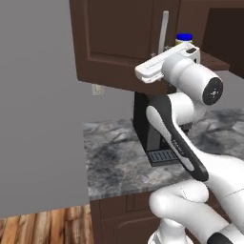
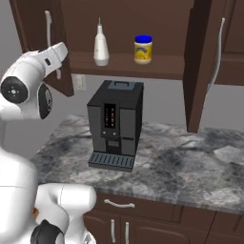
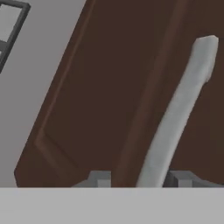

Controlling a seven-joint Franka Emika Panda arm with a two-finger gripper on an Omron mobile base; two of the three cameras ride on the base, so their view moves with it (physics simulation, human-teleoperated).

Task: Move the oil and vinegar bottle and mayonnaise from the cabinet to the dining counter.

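A rendered home kitchen: a dark brown wooden wall cabinet [image 2: 143, 28] with panelled doors and long silver bar handles [image 2: 217, 52] hangs open above a grey-marbled stone counter [image 2: 190, 167]. On its inner shelf stand a small off-white bottle with a thin neck [image 2: 100, 46] and a short yellowish jar with a bright blue lid [image 2: 143, 49]. Below them, a black boxy coffee machine with a ribbed drip tray [image 2: 115, 131] sits on the counter against a plain grey wall [image 1: 38, 95]. Dark wood base cabinets with silver pulls [image 2: 119, 204] run under the counter, and light wood plank flooring [image 1: 47, 224] shows at near left.
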